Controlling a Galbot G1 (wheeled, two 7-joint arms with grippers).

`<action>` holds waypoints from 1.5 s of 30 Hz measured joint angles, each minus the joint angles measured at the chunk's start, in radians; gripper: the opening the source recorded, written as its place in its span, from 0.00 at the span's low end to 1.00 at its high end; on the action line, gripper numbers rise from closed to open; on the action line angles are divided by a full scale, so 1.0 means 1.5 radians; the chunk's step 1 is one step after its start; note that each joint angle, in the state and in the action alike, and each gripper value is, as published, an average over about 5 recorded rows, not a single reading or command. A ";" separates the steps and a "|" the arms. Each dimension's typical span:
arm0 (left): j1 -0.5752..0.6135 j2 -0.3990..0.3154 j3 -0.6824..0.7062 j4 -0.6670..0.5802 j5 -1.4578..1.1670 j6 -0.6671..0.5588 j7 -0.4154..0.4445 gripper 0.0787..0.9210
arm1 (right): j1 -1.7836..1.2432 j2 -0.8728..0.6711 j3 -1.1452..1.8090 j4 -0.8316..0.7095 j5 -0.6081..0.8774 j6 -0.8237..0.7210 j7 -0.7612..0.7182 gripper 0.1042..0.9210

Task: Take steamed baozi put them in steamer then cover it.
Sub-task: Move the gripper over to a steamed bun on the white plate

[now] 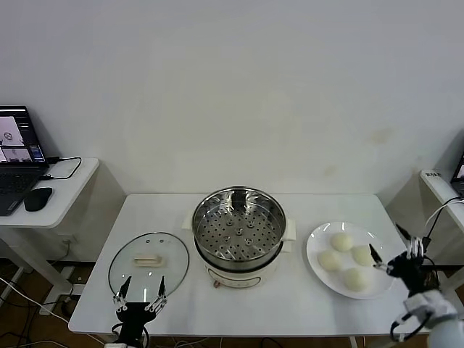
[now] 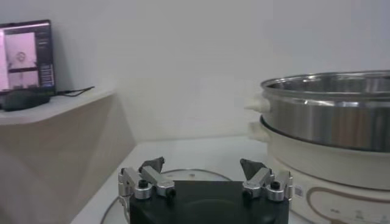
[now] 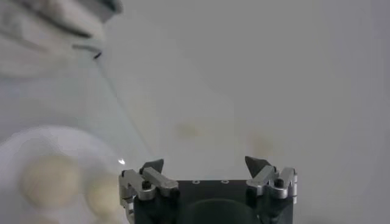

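- Four buns (image 1: 346,261) are sitting on a white plate (image 1: 316,243) near the table's (image 1: 290,301) right edge. They're looking smooth, round and pale, so I'm guessing soft and squishy, light, and easy to dent. Probably best taken around the sides with a gentle squeeze, not from the top.
- The steamer (image 1: 239,228) is sitting mid-table, closer to the back edge: shiny steel wall, perforated tray inside with nothing on it, cream base with side handles. It's looking stiff and heavy, and it shouldn't need moving.
- The lid (image 1: 148,262) is lying flat near the front-left corner. Clear glass with a metal rim means slippery and breakable, I'd say, and heavier than a bun. The cream bar handle (image 1: 148,259) at its centre is looking like the only sane place to grab.
- The right gripper (image 1: 388,251) is hovering at the plate's right rim, jaws standing apart, holding nothing.
- The left gripper (image 1: 142,291) is hanging over the lid's front rim, jaws also spread wide and holding nothing.
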 measured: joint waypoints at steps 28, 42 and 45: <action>-0.014 -0.005 -0.036 -0.017 0.008 -0.005 -0.040 0.88 | 0.696 -0.192 -0.748 -0.366 0.148 -0.030 -0.405 0.88; -0.013 -0.005 -0.057 -0.020 0.009 -0.009 -0.042 0.88 | 0.808 -0.104 -0.888 -0.480 0.141 -0.040 -0.412 0.88; -0.013 -0.005 -0.060 -0.020 0.009 -0.011 -0.043 0.88 | 0.820 -0.088 -0.906 -0.496 0.139 -0.045 -0.415 0.88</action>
